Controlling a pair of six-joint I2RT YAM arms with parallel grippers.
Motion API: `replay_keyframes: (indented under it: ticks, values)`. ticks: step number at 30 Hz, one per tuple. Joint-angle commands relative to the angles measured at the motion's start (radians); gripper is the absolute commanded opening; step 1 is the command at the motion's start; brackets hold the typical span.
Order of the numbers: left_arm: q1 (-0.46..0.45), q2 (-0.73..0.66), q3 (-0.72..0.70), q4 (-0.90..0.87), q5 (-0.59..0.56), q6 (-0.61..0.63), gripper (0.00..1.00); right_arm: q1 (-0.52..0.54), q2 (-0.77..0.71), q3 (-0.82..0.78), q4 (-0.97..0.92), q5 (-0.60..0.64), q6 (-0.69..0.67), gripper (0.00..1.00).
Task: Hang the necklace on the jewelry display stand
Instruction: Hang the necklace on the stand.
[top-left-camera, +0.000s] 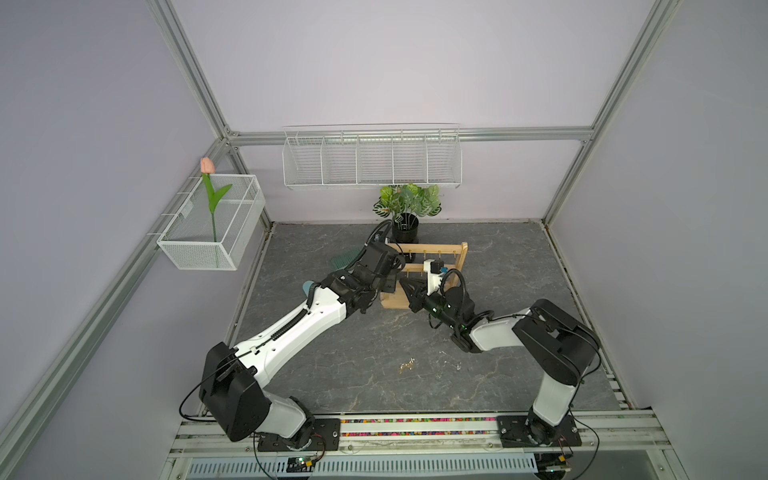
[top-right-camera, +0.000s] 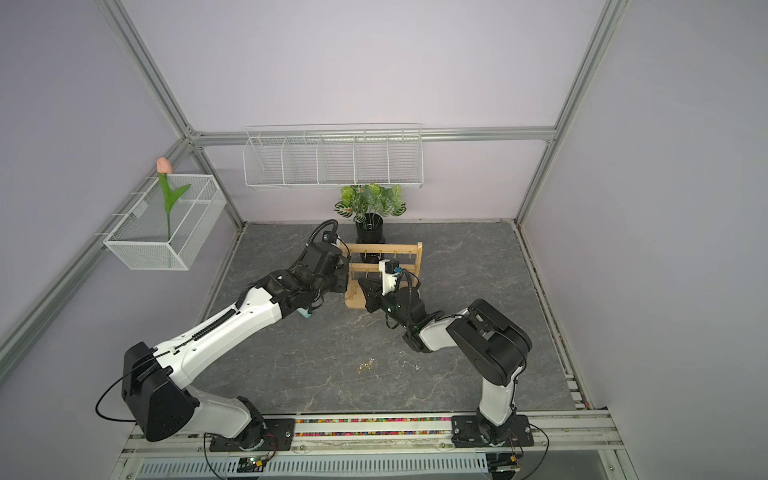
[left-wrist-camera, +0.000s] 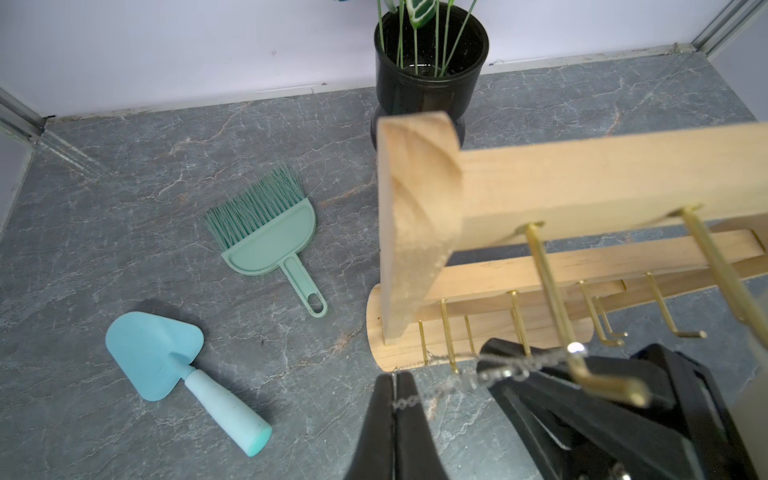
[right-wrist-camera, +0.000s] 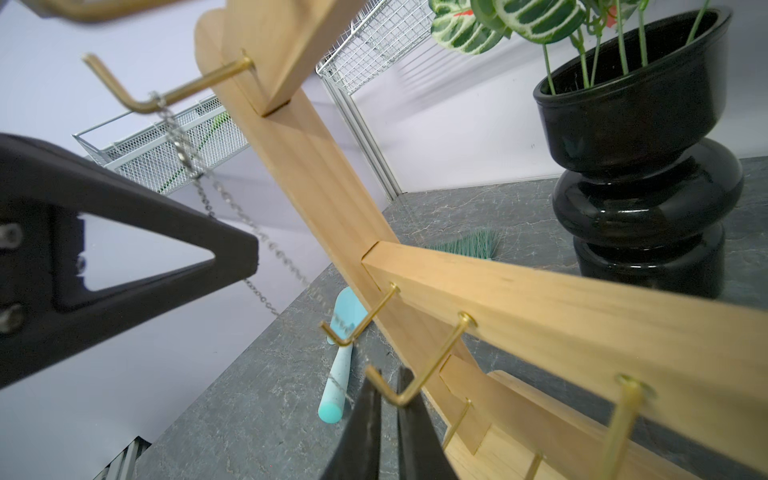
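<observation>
The jewelry display stand (top-left-camera: 453, 253) (top-right-camera: 409, 249), light wood with gold hooks, stands mid-table in front of the plant. My left gripper (left-wrist-camera: 394, 376) is shut on the thin silver necklace (left-wrist-camera: 409, 401). From those jaws the chain (right-wrist-camera: 232, 203) runs taut up to a gold hook (right-wrist-camera: 141, 104) on a crossbar and loops over it. My right gripper (right-wrist-camera: 388, 374) sits low by the stand's upright (right-wrist-camera: 316, 174), its jaws slightly open with nothing between them; another hook crosses in front of its tips. In both top views the two grippers meet at the stand's left end, their tips mostly hidden.
A black plant pot (top-left-camera: 405, 230) stands just behind the stand. A green brush (left-wrist-camera: 266, 232) and a blue scoop (left-wrist-camera: 166, 357) lie left of it. Small gold (top-left-camera: 406, 365) and silver (top-left-camera: 457, 366) jewellery pieces lie nearer the front. White wire baskets (top-left-camera: 372, 160) (top-left-camera: 216, 224) hang on the walls.
</observation>
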Motion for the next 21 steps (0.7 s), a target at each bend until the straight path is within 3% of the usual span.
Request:
replay_keyframes:
  ticks: [1, 6, 13, 21]
  values:
    - [0.006, 0.009, -0.01, -0.009, -0.01, -0.022, 0.0, -0.004, 0.01, 0.018, 0.037, 0.016, 0.003, 0.13]
    - [0.006, 0.013, -0.011, -0.009, -0.007, -0.021, 0.0, -0.003, 0.01, 0.009, 0.036, -0.001, 0.005, 0.15]
    - [0.006, 0.014, -0.028, -0.004, 0.002, -0.03, 0.0, -0.005, 0.014, -0.027, 0.052, -0.005, 0.008, 0.31]
    - [0.006, -0.008, -0.033, -0.009, 0.005, -0.035, 0.0, -0.003, 0.053, -0.041, 0.08, -0.029, 0.018, 0.39]
